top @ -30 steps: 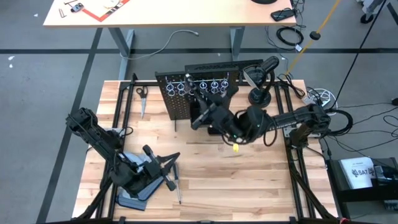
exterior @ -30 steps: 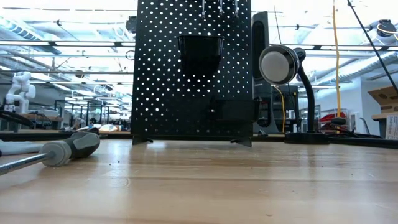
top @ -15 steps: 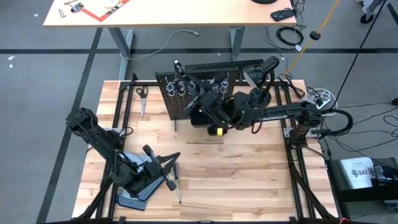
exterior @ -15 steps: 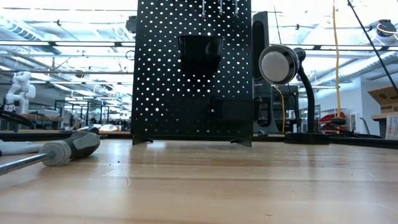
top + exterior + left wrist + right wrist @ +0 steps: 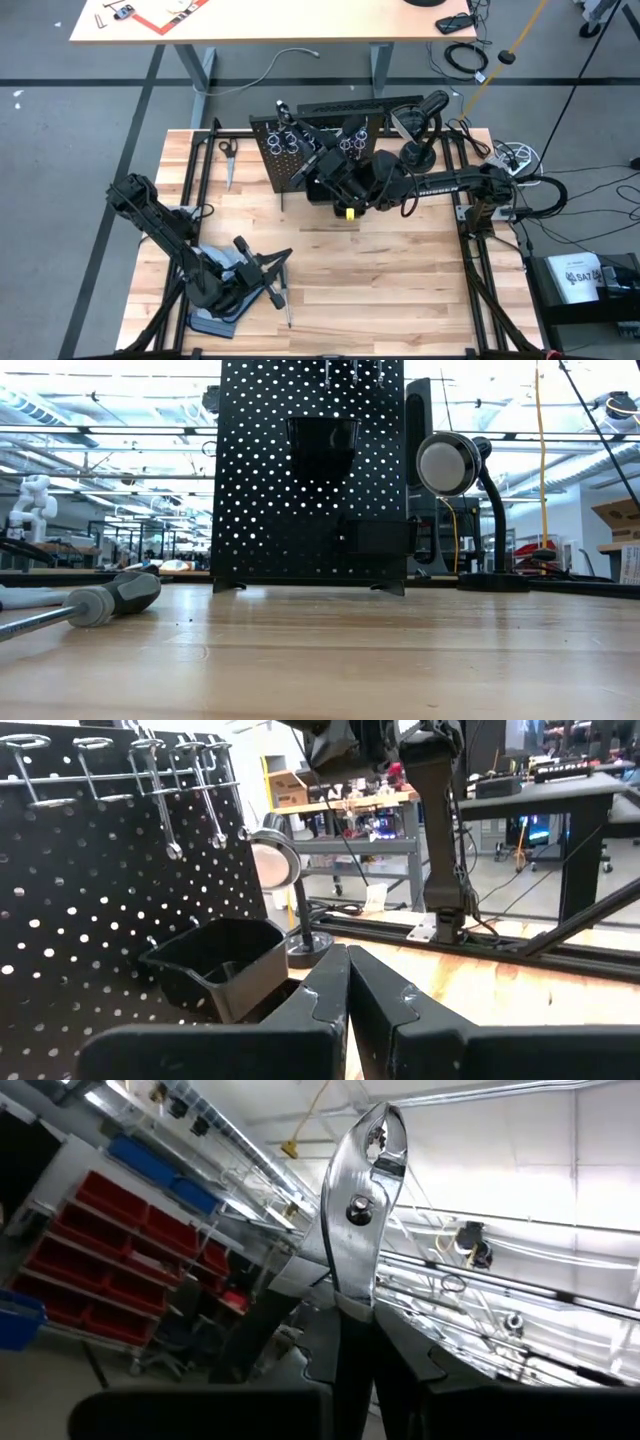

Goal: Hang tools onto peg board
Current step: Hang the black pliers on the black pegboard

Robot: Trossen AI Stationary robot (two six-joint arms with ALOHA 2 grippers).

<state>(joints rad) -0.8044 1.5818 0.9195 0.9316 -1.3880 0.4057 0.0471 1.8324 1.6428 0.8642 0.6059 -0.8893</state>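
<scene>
The black peg board (image 5: pixel 318 140) stands upright at the table's far middle; in the left wrist view silver ring-shaped tool holders are fixed to it above a black bin (image 5: pixel 222 965). My right gripper (image 5: pixel 352 1320) is up in front of the board's top left (image 5: pixel 312 165), shut on silver-headed pliers (image 5: pixel 360 1190). A dark-handled screwdriver (image 5: pixel 286 303) lies flat on the near left of the table (image 5: pixel 118 596). My left gripper (image 5: pixel 268 270) waits shut beside it (image 5: pixel 348 988), holding nothing. My right gripper pinches the pliers between its two fingers just below the pivot (image 5: pixel 352 1285). A dark handle shows to the left of the fingers. The fingers lie along the pliers. The closed silver head sticks out past the fingertips and slants upward, clear of the table.
Grey-and-blue gloves (image 5: pixel 215 305) lie under the left arm at the near left. Scissors (image 5: pixel 227 152) lie at the far left, left of the board. A black desk lamp (image 5: pixel 452 465) stands right of the board. Bare wood spans the table's middle and near right.
My right gripper has carried the pliers toward the table's far edge and left, up to the peg board's top left. It slowed to near rest in the last half second. The pliers stay shut in the hold, clear of the table.
</scene>
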